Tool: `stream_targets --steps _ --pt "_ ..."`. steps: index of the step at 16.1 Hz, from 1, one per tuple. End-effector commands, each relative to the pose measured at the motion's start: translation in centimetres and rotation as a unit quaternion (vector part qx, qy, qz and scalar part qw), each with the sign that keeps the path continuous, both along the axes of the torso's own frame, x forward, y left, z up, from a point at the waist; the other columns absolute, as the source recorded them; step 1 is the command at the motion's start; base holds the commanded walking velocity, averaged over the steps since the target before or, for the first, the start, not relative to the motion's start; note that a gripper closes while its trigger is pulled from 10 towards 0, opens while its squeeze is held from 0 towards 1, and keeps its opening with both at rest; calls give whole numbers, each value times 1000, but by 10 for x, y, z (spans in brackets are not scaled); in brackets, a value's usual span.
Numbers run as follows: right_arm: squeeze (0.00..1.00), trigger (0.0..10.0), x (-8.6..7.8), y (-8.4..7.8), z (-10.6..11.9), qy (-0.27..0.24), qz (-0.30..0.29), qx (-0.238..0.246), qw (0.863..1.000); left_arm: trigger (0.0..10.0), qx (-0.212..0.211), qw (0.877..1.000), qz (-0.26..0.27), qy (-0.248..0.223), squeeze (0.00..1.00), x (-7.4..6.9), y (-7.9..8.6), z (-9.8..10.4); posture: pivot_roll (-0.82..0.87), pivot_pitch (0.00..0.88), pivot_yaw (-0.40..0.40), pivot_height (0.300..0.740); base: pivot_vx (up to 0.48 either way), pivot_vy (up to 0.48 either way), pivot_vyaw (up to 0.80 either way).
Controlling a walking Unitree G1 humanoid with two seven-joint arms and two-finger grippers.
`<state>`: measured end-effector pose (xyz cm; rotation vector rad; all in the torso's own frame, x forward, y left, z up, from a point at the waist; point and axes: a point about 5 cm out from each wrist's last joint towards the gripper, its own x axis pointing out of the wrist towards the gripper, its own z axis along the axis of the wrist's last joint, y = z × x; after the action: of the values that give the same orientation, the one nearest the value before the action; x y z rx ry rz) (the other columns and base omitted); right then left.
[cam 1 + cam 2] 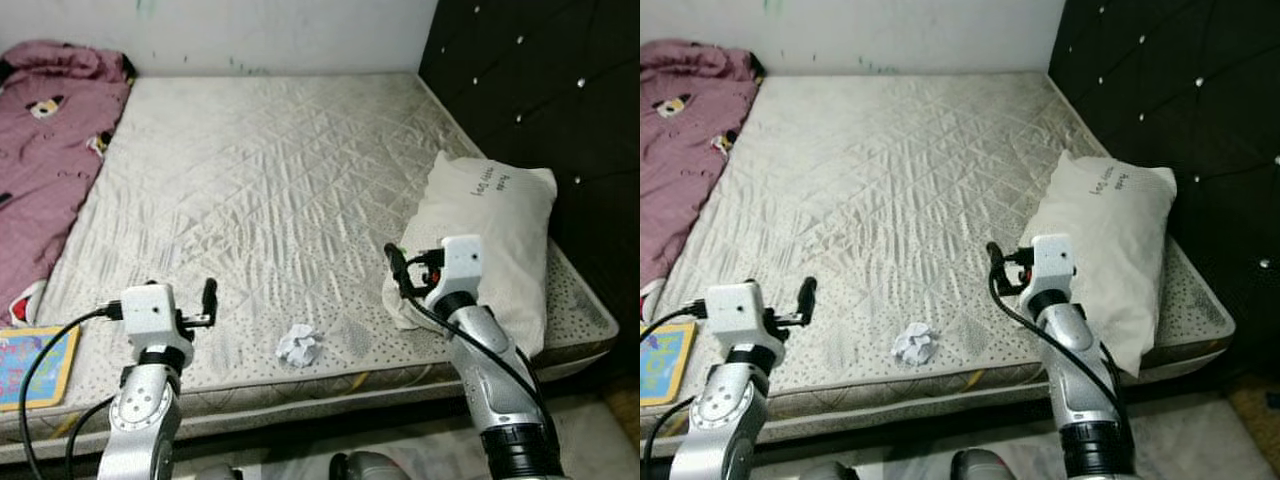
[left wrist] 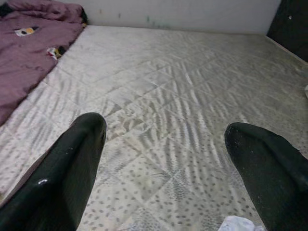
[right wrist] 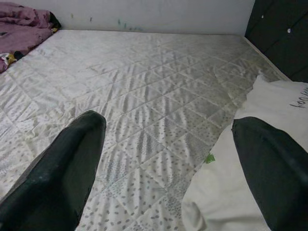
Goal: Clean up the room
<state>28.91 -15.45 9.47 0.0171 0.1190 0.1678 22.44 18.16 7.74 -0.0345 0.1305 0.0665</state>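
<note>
Left eye view shows crumpled paper point(image 1: 299, 345) between both open claws (left point(image 2: 166, 139), right point(image 3: 168, 139)) beside the pillow point(image 1: 490, 240).

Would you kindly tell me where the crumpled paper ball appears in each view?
Left eye: crumpled paper ball low centre, near the mattress edge.
Right eye: low, left of centre.
Left wrist: white scrap at the bottom edge.
Right wrist: not seen.
Shared landmark: pink blanket.
</note>
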Motion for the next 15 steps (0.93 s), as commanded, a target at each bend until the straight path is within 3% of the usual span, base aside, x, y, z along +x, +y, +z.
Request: stream_targets --steps 1,3,6,15 --pt "0 10000 4 2 7 -5 -2 7 1000 10000 -1 1000 -4 -20 0 4 -2 11 -60 0 -41 740 0 0 -800" --pt "0 10000 5 4 8 -6 0 5 1000 10000 1 1000 -6 -31 0 5 -2 15 -53 0 -46 740 0 0 -800" --pt "0 10000 5 10 9 -5 12 7 1000 10000 -3 1000 9 -15 0 0 2 9 -55 0 -42 740 0 0 0" --pt "0 10000 9 9 12 -7 18 9 1000 10000 -21 1000 8 -13 0 4 1 10 -57 0 -52 740 0 35 0"
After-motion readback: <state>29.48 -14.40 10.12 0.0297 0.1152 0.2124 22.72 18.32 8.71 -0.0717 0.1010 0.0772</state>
